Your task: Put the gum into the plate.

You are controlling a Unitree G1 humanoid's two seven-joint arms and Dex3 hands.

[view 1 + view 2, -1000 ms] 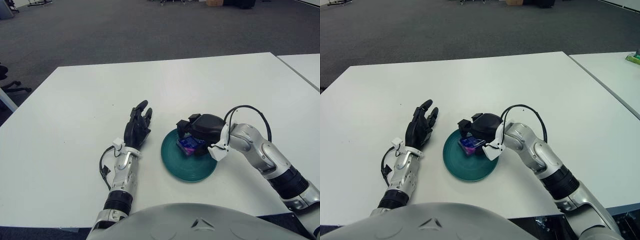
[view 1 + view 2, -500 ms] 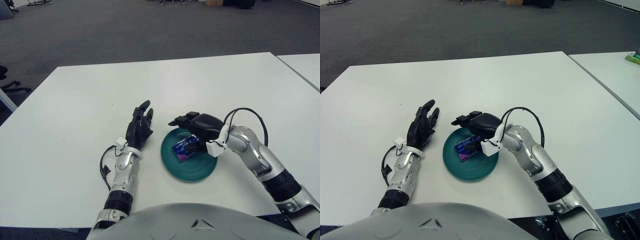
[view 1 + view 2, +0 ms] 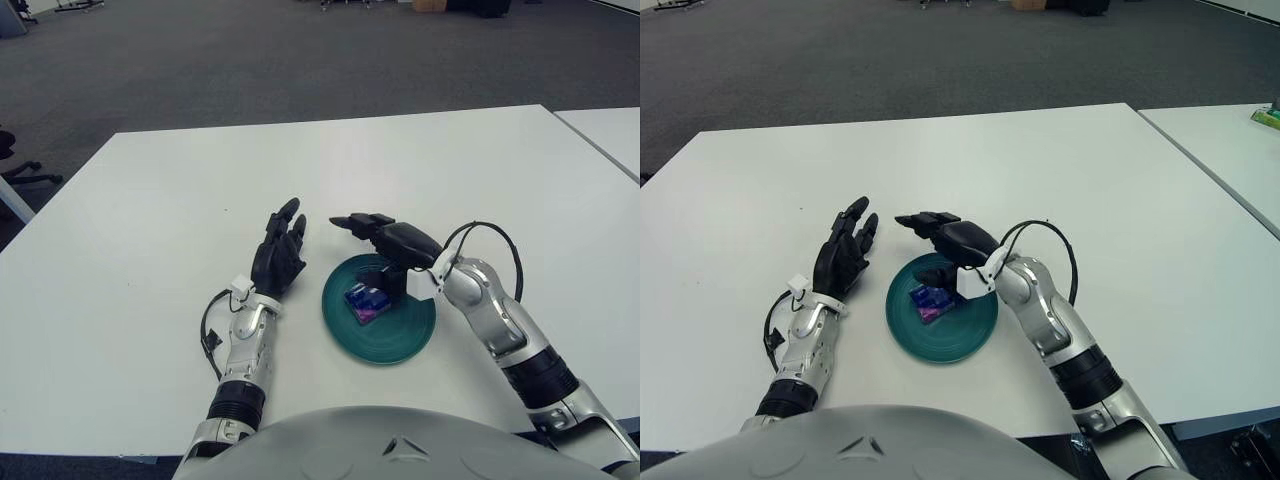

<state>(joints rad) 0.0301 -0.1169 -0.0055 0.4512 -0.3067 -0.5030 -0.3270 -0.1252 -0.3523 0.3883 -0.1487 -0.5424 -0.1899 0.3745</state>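
We see the gum [image 3: 364,301] lying inside the green plate [image 3: 392,343], left of the plate's middle, so we judge the task's placing done. Our right hand [image 3: 385,238] hovers over the plate's far rim with its fingers stretched out and spread toward the left, gripping nothing; that posture fits a hand that has let go and is free to clear away. Our left hand [image 3: 277,255] shows just left of the plate, fingers loosely extended and empty, taking no part. The gum's packet looks short and blocky; its long axis seems to run diagonally, from the near left up toward the far right, though which end leads we cannot tell.
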